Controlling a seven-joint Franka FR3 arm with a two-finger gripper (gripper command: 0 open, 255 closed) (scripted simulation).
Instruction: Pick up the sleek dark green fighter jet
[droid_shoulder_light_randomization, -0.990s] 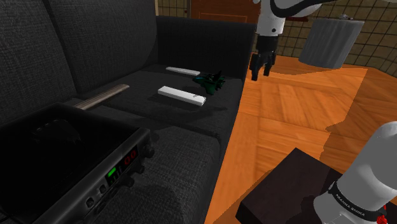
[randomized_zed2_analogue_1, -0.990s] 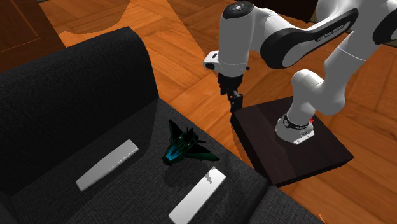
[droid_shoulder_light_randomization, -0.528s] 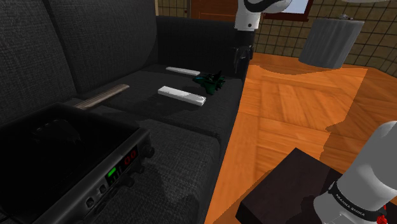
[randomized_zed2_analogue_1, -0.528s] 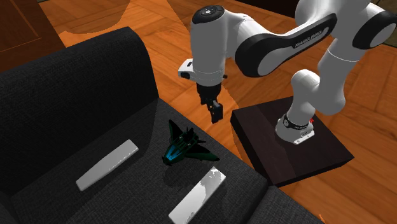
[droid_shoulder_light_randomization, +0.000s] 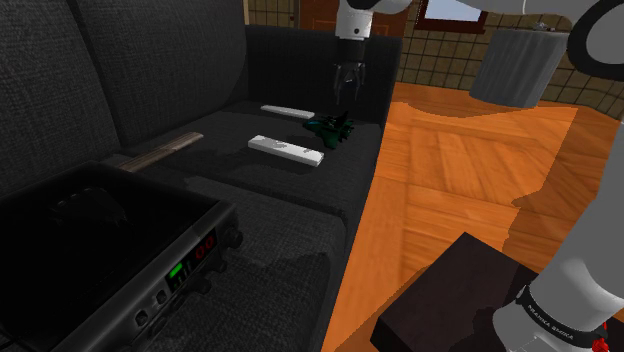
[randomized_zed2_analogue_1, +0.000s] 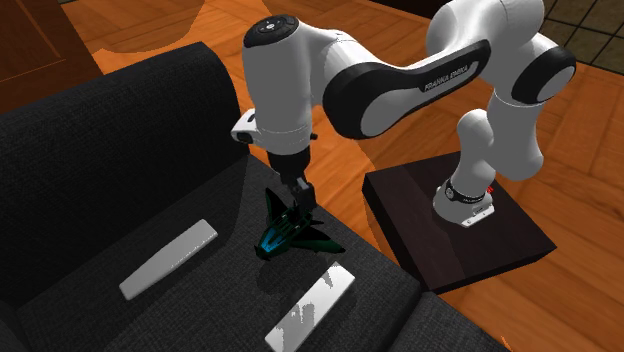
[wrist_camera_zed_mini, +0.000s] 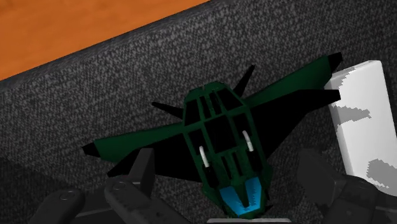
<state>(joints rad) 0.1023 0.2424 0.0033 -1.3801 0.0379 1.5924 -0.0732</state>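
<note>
Gripper (droid_shoulder_light_randomization: 345, 92) (randomized_zed2_analogue_1: 300, 198) (wrist_camera_zed_mini: 229, 175): black, two-fingered, jaws standing wide apart with nothing clasped, hanging just above the fighter jet (droid_shoulder_light_randomization: 330, 128) (randomized_zed2_analogue_1: 290, 232) (wrist_camera_zed_mini: 219, 140), which the wrist view shows between the fingers, not gripped. Fighter jet: dark green with black panels and a blue tip, lying flat on the seat of the black fabric sofa (droid_shoulder_light_randomization: 200, 60) (randomized_zed2_analogue_1: 100, 150), close to the seat's front edge and near its armrest end. One white slab (droid_shoulder_light_randomization: 287, 150) (randomized_zed2_analogue_1: 310, 308) (wrist_camera_zed_mini: 359, 121) lies just beside a wingtip, and a second white slab (droid_shoulder_light_randomization: 287, 111) (randomized_zed2_analogue_1: 170, 258) farther back from the front edge. Also listed: a black device (droid_shoulder_light_randomization: 150, 260) with green and red lights farther along the seat, an orange wood floor (droid_shoulder_light_randomization: 460, 170) beyond the front edge, and the dark stand (randomized_zed2_analogue_1: 460, 240).
</note>
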